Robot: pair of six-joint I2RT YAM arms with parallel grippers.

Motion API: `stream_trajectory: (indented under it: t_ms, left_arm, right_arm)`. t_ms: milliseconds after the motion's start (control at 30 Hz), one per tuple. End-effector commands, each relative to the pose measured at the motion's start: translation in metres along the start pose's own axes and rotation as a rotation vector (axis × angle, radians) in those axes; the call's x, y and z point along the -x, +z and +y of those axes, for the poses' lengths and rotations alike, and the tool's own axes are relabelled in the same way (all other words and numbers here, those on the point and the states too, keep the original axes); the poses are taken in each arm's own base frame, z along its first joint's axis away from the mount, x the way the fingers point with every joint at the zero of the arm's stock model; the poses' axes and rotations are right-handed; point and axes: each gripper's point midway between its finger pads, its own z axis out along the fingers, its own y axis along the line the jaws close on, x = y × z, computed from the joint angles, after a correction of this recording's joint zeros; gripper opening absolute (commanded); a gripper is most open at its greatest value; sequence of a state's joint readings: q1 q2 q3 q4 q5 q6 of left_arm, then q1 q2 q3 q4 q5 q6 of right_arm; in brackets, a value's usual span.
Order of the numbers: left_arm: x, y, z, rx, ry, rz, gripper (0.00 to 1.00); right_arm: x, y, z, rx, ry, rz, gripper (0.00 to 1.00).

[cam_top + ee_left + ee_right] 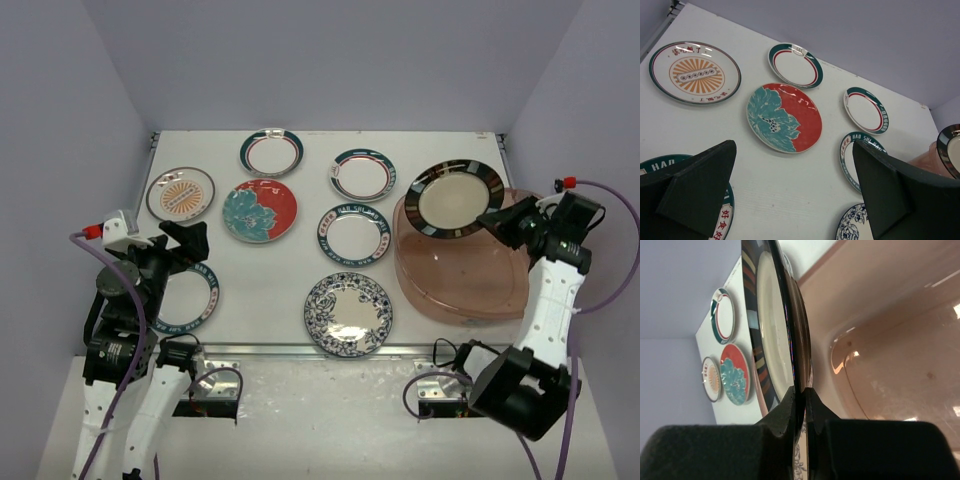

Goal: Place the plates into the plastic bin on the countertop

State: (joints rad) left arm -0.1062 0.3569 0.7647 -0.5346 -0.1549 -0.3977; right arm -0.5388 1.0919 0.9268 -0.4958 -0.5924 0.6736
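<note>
My right gripper (497,222) is shut on the rim of the black-rimmed plate (456,198) and holds it tilted over the left rim of the translucent brownish-pink plastic bin (470,285). In the right wrist view the fingers (785,412) pinch the plate's edge (771,330), with the bin's inside (890,340) to the right. My left gripper (185,245) is open and empty above a teal-rimmed plate (200,305). On the white countertop (290,275) lie the orange-centred (180,193), red floral (260,211), blue-patterned (348,314), navy-rimmed (352,233) and three teal-rimmed plates (271,152) (361,174).
The countertop's metal front edge (290,349) runs just below the blue-patterned plate. Pale walls close in the back and both sides. In the left wrist view the red floral plate (784,117) lies ahead, between the wide-apart fingers (695,190).
</note>
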Motion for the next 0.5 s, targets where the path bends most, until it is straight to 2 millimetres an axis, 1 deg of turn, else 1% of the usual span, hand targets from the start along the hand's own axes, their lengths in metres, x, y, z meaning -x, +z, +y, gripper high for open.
stream_trajectory:
  t_ms: [0,133,233,300,467]
  left_arm:
    - [0.012,-0.001,-0.005,-0.02,-0.004,-0.046,1.0]
    - [0.011,-0.001,-0.006,-0.022,-0.004,-0.044,1.0]
    - [0.011,0.0,-0.006,-0.022,-0.003,-0.042,1.0]
    - [0.011,-0.001,-0.006,-0.022,-0.004,-0.045,1.0]
    - [0.013,-0.002,-0.005,-0.018,-0.008,-0.054,1.0]
  right_arm:
    - [0.02,-0.024,0.025,0.06,-0.117,-0.185,0.0]
    - [0.01,-0.03,0.017,0.034,-0.078,-0.197,0.0]
    - [0.007,-0.037,0.003,-0.03,-0.056,-0.244,0.0]
    - [0.0,-0.037,-0.011,-0.076,-0.039,-0.255,0.0]
    - [-0.019,-0.033,-0.019,-0.065,-0.029,-0.219,0.0]
